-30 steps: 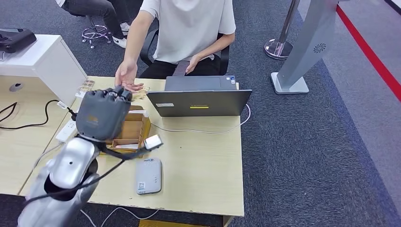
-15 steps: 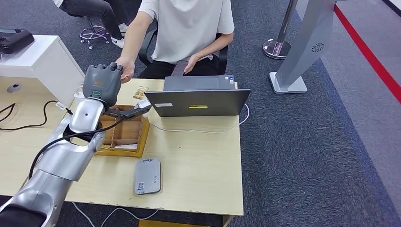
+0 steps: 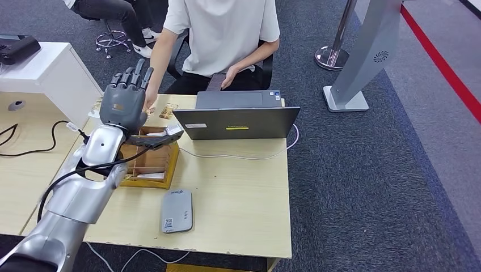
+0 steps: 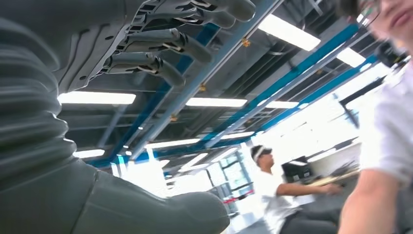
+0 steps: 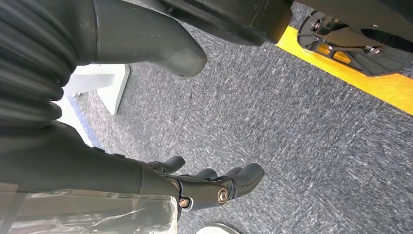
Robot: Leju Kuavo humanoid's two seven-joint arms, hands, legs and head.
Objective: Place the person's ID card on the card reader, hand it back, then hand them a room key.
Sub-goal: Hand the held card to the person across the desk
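Observation:
My left hand (image 3: 123, 102) is raised above the table's far left corner with its fingers (image 4: 180, 41) spread and pointing up, and it holds nothing. The seated person's hand (image 3: 151, 102) is just behind it, partly hidden, and I cannot tell whether it holds a card. The grey card reader (image 3: 177, 211) lies flat near the table's front edge with nothing on it. A wooden compartment box (image 3: 148, 164) sits under my left forearm. My right hand (image 5: 204, 187) hangs beside my body over the carpet, fingers loosely bent, with nothing in it.
A grey laptop (image 3: 238, 122) stands open in front of the person, its back to me. A small flat item (image 3: 168, 110) lies by the laptop's left corner. A white cabinet (image 3: 48, 73) and cables (image 3: 34, 148) are at the left. A stanchion base (image 3: 333, 56) stands at the far right.
My left arm moved from over the wooden box toward the person's hand, and its fingers went from curled to spread. The person's hand stayed in about the same place.

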